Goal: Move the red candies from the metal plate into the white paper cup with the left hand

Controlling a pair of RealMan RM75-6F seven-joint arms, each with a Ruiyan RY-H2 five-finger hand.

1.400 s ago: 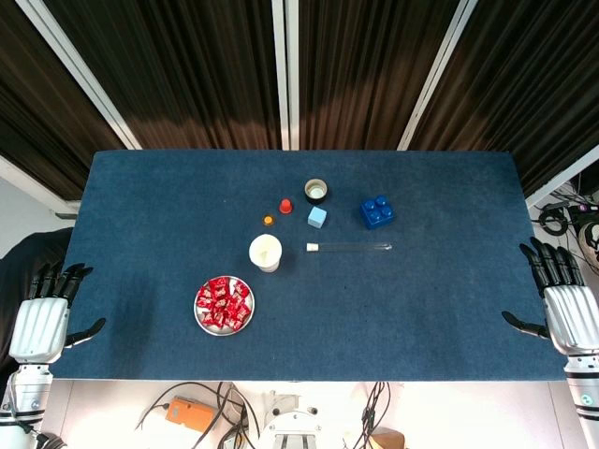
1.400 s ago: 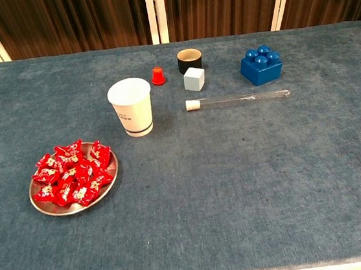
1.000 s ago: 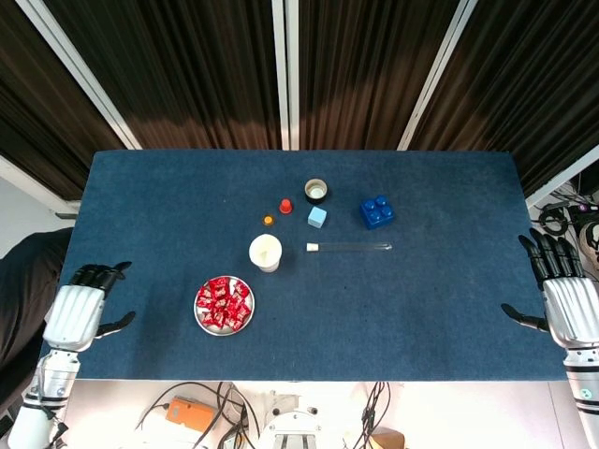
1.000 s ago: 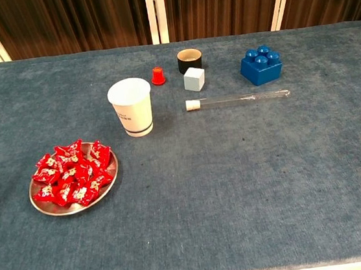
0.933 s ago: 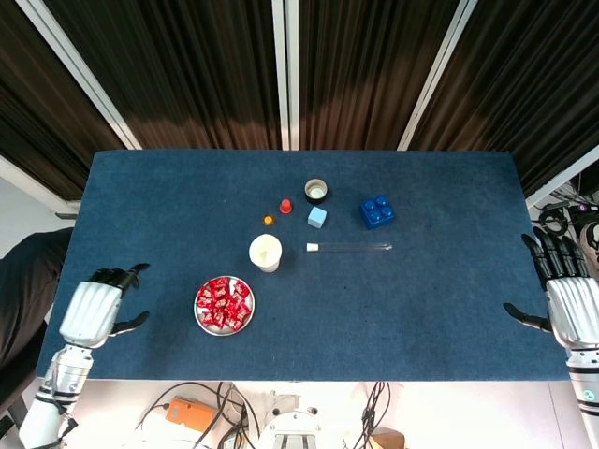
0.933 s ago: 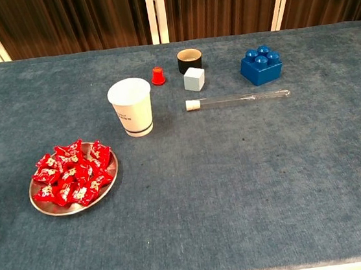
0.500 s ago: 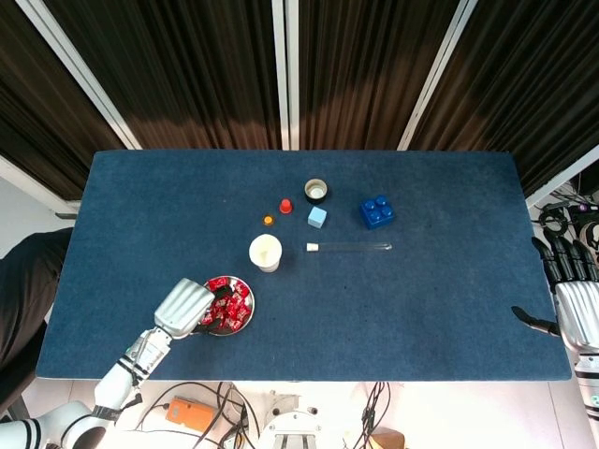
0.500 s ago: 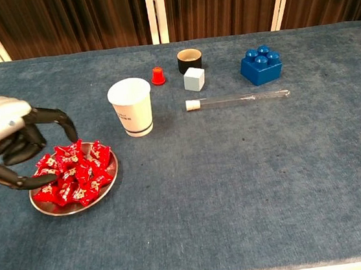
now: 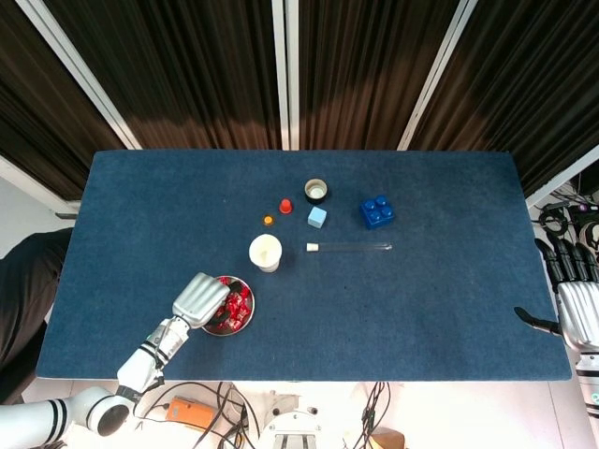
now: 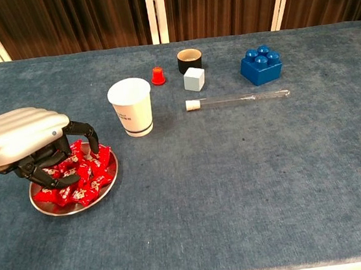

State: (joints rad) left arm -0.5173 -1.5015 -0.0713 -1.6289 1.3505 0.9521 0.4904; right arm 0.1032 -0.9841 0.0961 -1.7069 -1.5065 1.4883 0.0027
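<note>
Red wrapped candies (image 10: 81,175), glossy with small white print, lie heaped in a shallow round metal plate (image 10: 102,190) near the table's front left, just in front of a white paper cup (image 10: 131,106). The robot's silver left hand (image 10: 28,147) hangs over the heap with dark fingers (image 10: 53,164) curled down among the wrappers; I cannot tell whether it grips one, while the right hand (image 9: 577,304) hovers spread by the table's right edge. They look light, crinkly and slippery, likely best pinched across the middle.

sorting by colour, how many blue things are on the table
2: a dark blue studded block at the far right of the group, and a pale blue cube to its left, beside the dark round cup.
</note>
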